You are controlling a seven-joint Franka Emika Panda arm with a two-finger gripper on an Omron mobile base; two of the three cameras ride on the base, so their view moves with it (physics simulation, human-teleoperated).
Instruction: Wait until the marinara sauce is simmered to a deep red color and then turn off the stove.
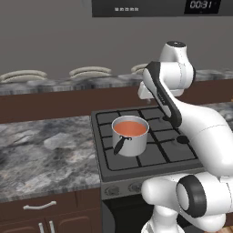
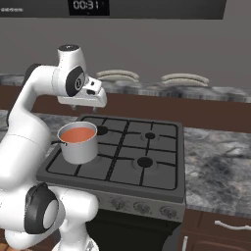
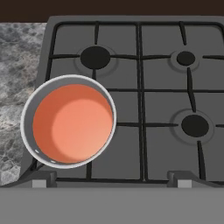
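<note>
Sauce in the saucepan looks pale orange, not deep red; stove untouched, gripper spread, waiting above.

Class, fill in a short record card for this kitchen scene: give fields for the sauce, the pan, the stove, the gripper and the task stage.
sauce: marinara sauce, light orange-red, not yet deep red
pan: steel saucepan on the stove's front left burner, dark handle toward the front
stove: stove, black grates, other three burners bare, knobs along the front
gripper: gripper open, above the stove, touching nothing
counter: grey marbled counter on both sides of the stove
task stage: waiting; knobs untouched
</note>
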